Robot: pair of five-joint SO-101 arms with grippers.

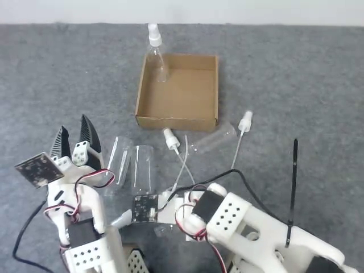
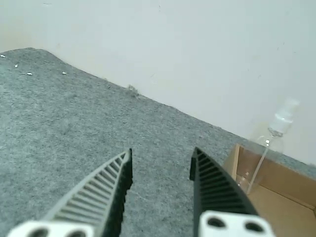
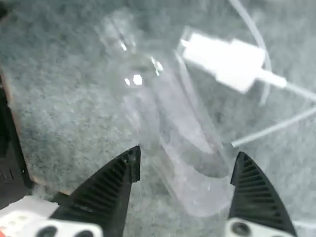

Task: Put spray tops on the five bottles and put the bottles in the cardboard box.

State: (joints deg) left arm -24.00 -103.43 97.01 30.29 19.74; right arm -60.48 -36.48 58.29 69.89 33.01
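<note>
Biggest risk, in my judgement: the clear bottle lies on its side on the grey carpet between the jaws of the right gripper. It's round and slick, so an off-centre squeeze would likely squirt it out or roll it into the loose spray top just beside its neck. The right jaws are spread wide on either side of the bottle and grip nothing. Next risk: the thin dip tubes on the loose tops could bend or snag under an arm, which would make seating them hard. Smaller risk: the left gripper is lifted off the carpet with its jaws moderately open and empty, so nothing braces a bottle while a top goes on. Containers: the cardboard box sits open at the far middle, with one capped bottle upright in its far corner and the rest of its floor bare. On the carpet in front of the box, three uncapped bottles lie on their sides: a pair close together and a third near the box's front wall. All look empty. The fifth is the one between the right jaws. Two tops lie among them.
</note>
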